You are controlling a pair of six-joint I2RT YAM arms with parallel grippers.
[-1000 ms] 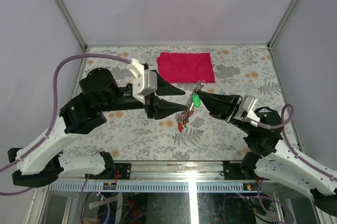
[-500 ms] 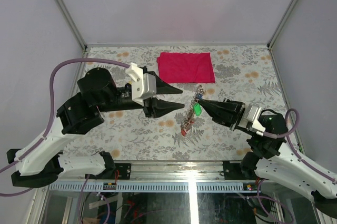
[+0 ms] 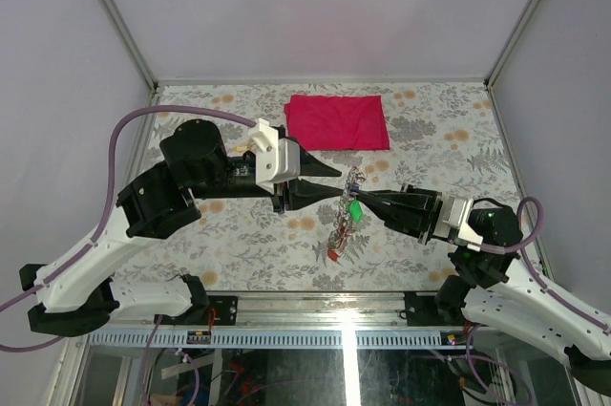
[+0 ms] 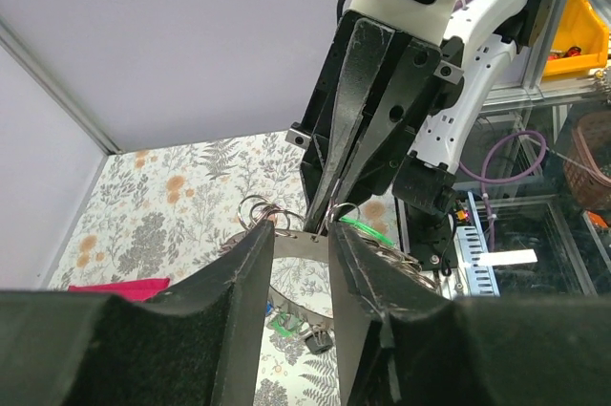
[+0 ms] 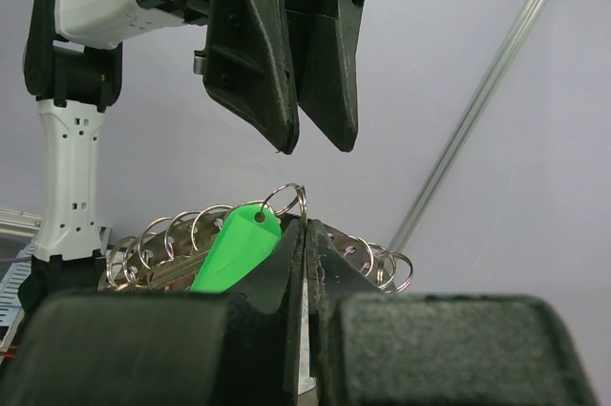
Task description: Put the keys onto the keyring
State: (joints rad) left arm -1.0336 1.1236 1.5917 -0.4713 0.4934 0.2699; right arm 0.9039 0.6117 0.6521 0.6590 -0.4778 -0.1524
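The keyring [image 3: 354,178] hangs in the air over the middle of the table, with my right gripper [image 3: 361,198] shut on its dark grey band. Keys [image 3: 336,240] dangle below it on small split rings, among them a green tag [image 5: 234,253] and a red one. In the left wrist view the ring's band [image 4: 304,240] crosses just beyond my left gripper [image 4: 301,229]. Its jaws stand a little apart with nothing between them. From the right wrist, the left gripper [image 5: 315,146] hovers just above the ring's top edge. My right gripper [image 5: 305,224] pinches the band edge-on.
A folded red cloth [image 3: 337,121] lies at the back middle of the flower-patterned table [image 3: 430,129]. Both arms meet over the centre. Grey walls close in the left, right and back sides.
My left gripper has stayed beside the keyring, and its jaws have narrowed. My right gripper has drawn the ring and its keys slightly nearer the front.
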